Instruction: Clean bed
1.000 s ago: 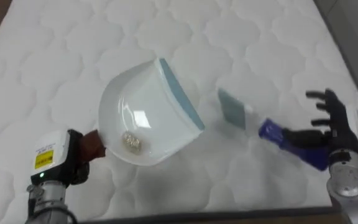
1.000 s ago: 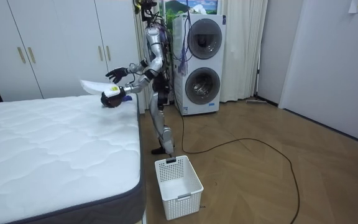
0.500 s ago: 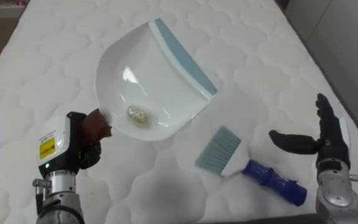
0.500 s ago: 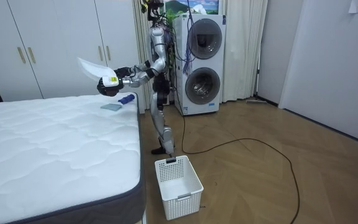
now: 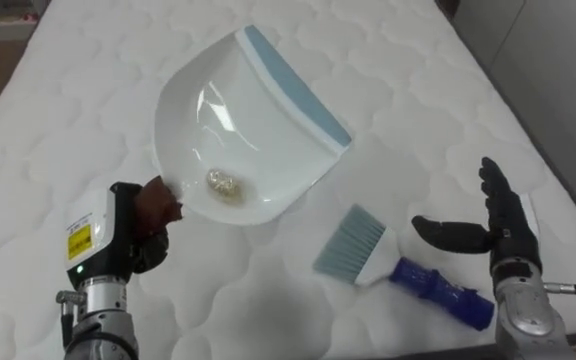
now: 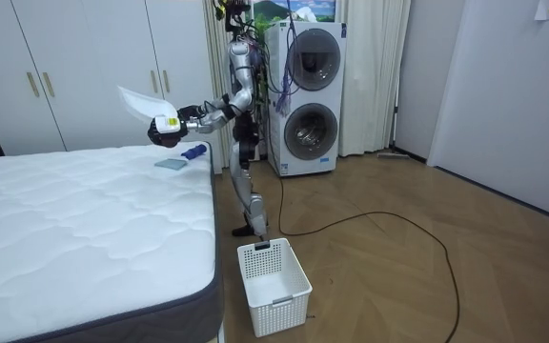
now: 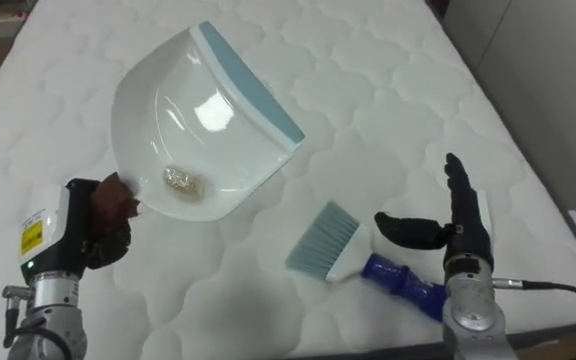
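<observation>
A white dustpan [image 5: 238, 130] with a pale blue lip is held tilted above the white mattress [image 5: 418, 90], small crumbs [image 5: 225, 185] lying in its bowl. My left hand [image 5: 133, 235] is shut on its brown handle at the lower left. A brush [image 5: 398, 265] with light blue bristles and a dark blue handle lies flat on the mattress at the lower right. My right hand [image 5: 493, 230] hovers open just right of the brush handle, apart from it. In the room view I stand at the bed's far corner with the dustpan [image 6: 139, 101] raised and the brush [image 6: 181, 158] lying on the bed.
The mattress edge runs along the right side, with wardrobe doors beyond. In the room view a white laundry basket [image 6: 273, 273] stands on the wooden floor beside the bed. Stacked washing machines [image 6: 308, 95] are behind me, and white wardrobes [image 6: 65, 67] line the wall.
My right hand let go of the brush, which now lies on the mattress. My left hand lifted the dustpan higher. The eye views shifted as well.
</observation>
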`<state>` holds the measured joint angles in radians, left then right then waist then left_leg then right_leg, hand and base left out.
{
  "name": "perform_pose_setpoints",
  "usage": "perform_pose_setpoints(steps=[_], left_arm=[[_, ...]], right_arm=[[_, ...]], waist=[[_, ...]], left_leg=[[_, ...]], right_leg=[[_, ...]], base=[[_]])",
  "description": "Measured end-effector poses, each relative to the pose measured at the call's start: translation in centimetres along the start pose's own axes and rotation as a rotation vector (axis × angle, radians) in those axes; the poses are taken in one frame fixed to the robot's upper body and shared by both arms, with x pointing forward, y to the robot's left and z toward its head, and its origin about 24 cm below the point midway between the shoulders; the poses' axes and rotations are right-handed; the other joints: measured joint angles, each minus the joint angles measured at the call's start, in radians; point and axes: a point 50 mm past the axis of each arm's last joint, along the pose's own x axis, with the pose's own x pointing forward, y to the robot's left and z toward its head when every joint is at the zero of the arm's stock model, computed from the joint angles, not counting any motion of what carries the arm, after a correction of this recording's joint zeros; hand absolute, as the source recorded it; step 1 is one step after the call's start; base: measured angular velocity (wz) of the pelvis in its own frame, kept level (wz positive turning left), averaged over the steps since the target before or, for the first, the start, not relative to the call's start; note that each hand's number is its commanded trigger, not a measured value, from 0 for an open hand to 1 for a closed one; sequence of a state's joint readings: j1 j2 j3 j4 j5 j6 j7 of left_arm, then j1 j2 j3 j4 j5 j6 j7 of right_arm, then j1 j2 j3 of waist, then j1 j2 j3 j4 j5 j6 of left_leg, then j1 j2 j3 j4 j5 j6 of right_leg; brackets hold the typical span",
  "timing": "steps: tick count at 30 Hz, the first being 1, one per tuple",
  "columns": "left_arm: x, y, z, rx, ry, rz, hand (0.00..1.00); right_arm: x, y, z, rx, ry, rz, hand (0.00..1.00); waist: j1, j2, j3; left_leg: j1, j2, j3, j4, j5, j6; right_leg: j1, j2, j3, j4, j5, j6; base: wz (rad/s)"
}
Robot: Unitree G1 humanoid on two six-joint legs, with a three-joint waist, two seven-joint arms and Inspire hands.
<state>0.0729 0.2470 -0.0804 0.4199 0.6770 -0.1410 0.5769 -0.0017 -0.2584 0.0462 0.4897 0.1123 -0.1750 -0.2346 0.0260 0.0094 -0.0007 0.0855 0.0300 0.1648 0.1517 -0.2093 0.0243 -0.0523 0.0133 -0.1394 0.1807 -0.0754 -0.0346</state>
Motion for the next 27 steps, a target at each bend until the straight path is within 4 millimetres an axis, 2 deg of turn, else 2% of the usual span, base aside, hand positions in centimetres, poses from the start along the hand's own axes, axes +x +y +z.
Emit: perform_pose_setpoints(steps=[6,17,27], left_arm=[[-0.5,-0.2,-0.2,-0.002,0.002,-0.012,1.0],[-0.5,-0.1,-0.3,-0.002,0.005,-0.011,1.0],[-0.4,0.0,-0.2,-0.003,-0.012,-0.032,1.0]], right_arm=[[-0.9,0.1,-1.3,-0.004,0.042,0.037,0.0],[-0.9,0.6,-1.2,0.006,0.042,0.056,0.0],[-1.1,0.9,-1.5,0.008,0.053,0.07,0.0]], waist=[[0.001,0.002,0.002],[0.009,0.0,0.0032],[0.001,-0.003,0.0047]], left_leg=[[0.009,0.001,0.0,-0.007,0.0,0.0],[-0.003,-0.004,-0.008,-0.006,-0.001,0.001],[-0.02,-0.007,-0.057,0.001,0.0,0.001]], right_leg=[[0.002,0.001,0.001,-0.004,0.0,0.0],[-0.007,-0.011,-0.001,0.009,-0.009,0.004],[-0.001,-0.013,-0.031,0.003,-0.017,0.007]], base=[[0.0],[0.0],[0.12]])
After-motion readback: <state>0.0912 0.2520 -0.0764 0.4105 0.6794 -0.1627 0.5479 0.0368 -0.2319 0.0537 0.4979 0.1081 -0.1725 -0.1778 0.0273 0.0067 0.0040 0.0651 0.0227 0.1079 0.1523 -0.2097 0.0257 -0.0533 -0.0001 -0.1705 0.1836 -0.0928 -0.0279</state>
